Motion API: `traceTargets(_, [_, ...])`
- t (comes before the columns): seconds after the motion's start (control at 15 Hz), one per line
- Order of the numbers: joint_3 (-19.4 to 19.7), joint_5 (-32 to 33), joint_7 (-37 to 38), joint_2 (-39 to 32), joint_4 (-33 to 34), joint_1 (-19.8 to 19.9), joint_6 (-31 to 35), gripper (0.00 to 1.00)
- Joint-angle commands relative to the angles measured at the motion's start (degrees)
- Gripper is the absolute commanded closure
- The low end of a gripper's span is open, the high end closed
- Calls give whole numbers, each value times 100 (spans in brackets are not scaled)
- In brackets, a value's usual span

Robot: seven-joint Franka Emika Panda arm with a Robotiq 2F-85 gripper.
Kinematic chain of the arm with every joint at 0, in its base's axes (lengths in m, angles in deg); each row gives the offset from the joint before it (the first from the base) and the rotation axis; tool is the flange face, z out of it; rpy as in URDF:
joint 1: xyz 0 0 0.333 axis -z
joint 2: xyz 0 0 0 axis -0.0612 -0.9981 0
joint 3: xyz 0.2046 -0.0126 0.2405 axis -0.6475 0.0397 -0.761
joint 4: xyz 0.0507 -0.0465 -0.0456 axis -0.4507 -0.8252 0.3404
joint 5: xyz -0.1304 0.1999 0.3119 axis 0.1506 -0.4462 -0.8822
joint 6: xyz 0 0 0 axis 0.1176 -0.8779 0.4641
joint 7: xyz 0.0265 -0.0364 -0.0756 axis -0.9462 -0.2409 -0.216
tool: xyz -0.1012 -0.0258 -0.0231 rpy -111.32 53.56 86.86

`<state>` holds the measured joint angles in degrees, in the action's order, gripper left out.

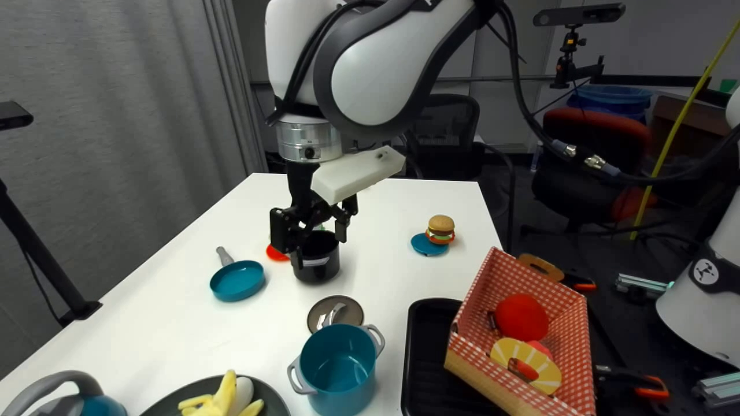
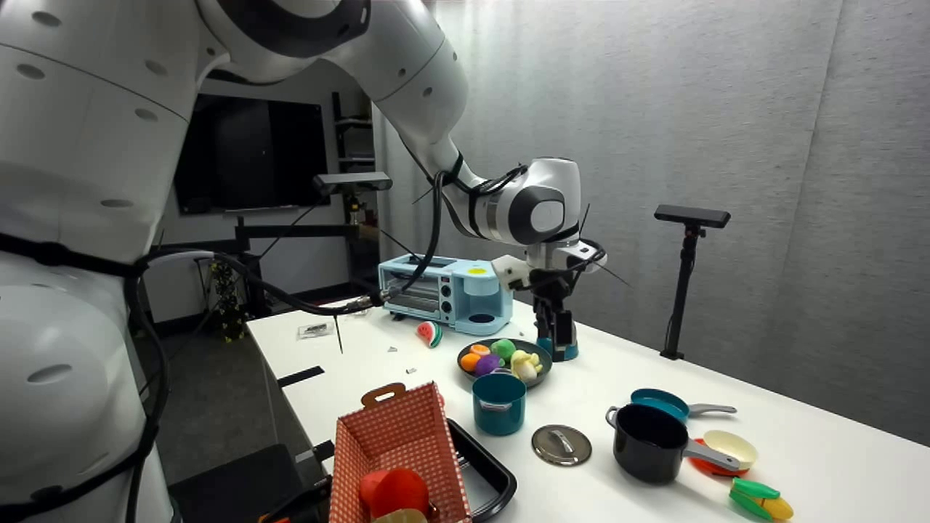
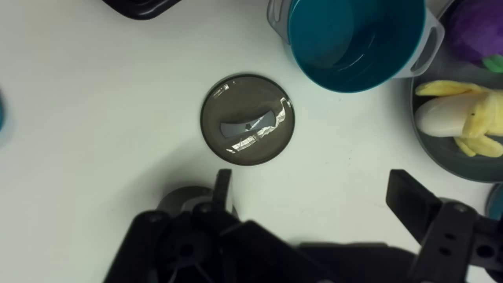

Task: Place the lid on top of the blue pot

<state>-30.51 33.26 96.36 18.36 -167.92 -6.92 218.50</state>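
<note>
Flat on the white surface (image 3: 118, 98) lay the lid (image 3: 247, 119), handle side up, and just beside it, a strip of surface between them, stood the blue pot (image 3: 355, 43), upright, mouth to the ceiling! In an exterior view the lid sat between that pot and the black pot (image 2: 650, 443) (the one with the long grey handle, mind you). Up above the surface hung the end effector (image 3: 310, 188), fingers well apart, white surface showing in the gap, and the lid lay clear of the fingertips. Outward from there, close by the blue pot, a dark dish (image 3: 440, 151) carried toy food, purple and yellow pieces among it. The teal pan (image 1: 237, 281) sat near the black pot, its grey handle sticking out. In both exterior views a red-checked basket (image 2: 396, 425) held toy pieces, red ones among them, with a black tray (image 1: 430, 370) right alongside; whether the basket rested partly on the tray, you couldn't tell. Wider yet, a toy burger (image 1: 441, 228) sat across the surface in an exterior view, and a light-blue toaster oven (image 2: 436, 290) held the far end!
</note>
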Motion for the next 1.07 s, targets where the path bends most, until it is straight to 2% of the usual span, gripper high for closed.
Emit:
traceTargets(0.0, [259, -328, 672, 90, -473, -77, 662, 0])
traceTargets(0.4, [419, -332, 1921, -104, -601, -257, 1183, 0])
traceTargets(0.93, [450, -330, 2795, -365, -492, -342, 1344, 0])
traceTargets(1.0, [370, -286, 2520, -305, -541, -264, 1190, 0])
